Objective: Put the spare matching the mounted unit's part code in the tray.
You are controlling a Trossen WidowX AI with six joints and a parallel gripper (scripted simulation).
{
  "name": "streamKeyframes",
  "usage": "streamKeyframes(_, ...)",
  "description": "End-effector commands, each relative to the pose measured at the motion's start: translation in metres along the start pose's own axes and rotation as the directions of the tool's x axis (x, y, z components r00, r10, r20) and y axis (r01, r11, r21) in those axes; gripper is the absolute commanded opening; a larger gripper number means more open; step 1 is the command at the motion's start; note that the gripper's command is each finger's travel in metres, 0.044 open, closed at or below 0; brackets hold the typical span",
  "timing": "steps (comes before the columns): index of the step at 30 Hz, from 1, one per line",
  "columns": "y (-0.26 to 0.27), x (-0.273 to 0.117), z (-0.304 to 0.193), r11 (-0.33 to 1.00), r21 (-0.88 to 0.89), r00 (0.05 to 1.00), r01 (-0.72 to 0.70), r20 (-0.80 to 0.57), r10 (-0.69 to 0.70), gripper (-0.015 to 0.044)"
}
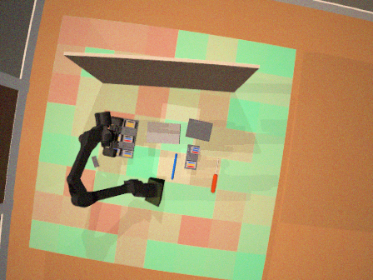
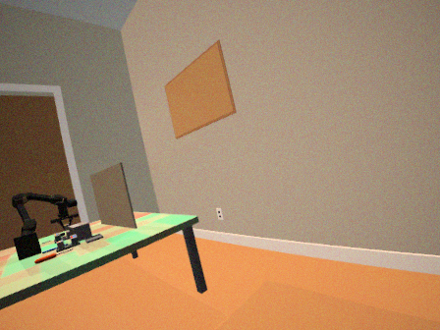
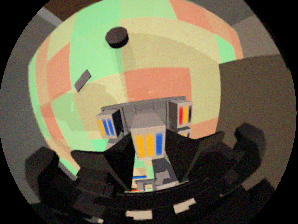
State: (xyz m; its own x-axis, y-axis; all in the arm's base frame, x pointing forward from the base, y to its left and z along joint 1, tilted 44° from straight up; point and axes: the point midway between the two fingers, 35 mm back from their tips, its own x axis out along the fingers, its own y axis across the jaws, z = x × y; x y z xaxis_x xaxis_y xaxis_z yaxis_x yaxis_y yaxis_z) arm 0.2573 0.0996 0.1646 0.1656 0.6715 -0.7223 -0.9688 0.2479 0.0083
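My gripper (image 1: 117, 138) (image 3: 147, 129) is shut on the middle spare (image 3: 148, 142), a grey block with yellow, yellow and blue stripes on the face seen in the wrist view. One spare (image 3: 108, 126) with yellow and blue stripes stands on one side, and another (image 3: 182, 114) with red and yellow stripes on the other. The rack (image 3: 145, 106) is behind them. A dark flat square (image 1: 199, 130) (image 2: 94, 239), apparently the tray, lies across the table. Two small striped units (image 1: 195, 150) (image 1: 191, 164) sit near it; which unit is the mounted one I cannot tell.
A pale grey block (image 1: 163, 132) stands between rack and dark square. A tall panel (image 1: 162, 75) (image 2: 114, 196) stands behind. A blue pen (image 1: 174, 167) and an orange screwdriver (image 1: 214, 183) (image 2: 45, 257) lie nearer the arm's base. A black puck (image 3: 117, 37) and small grey plate (image 1: 95, 162) (image 3: 82, 80) lie beyond the rack.
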Motion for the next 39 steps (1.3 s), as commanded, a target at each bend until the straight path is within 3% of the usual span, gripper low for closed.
streamKeyframes(1,0.002,-0.028,0.003,1.0,-0.01,1.0,0.011,0.009,-0.011,0.0)
streamKeyframes(13,0.003,-0.029,0.001,1.0,-0.001,1.0,0.006,0.005,-0.006,0.0)
streamKeyframes(30,0.001,-0.1,0.011,0.999,-0.021,1.0,0.025,0.006,-0.025,0.0)
streamKeyframes(39,-0.015,-0.106,0.001,0.999,-0.021,1.0,0.031,-0.003,-0.031,0.0)
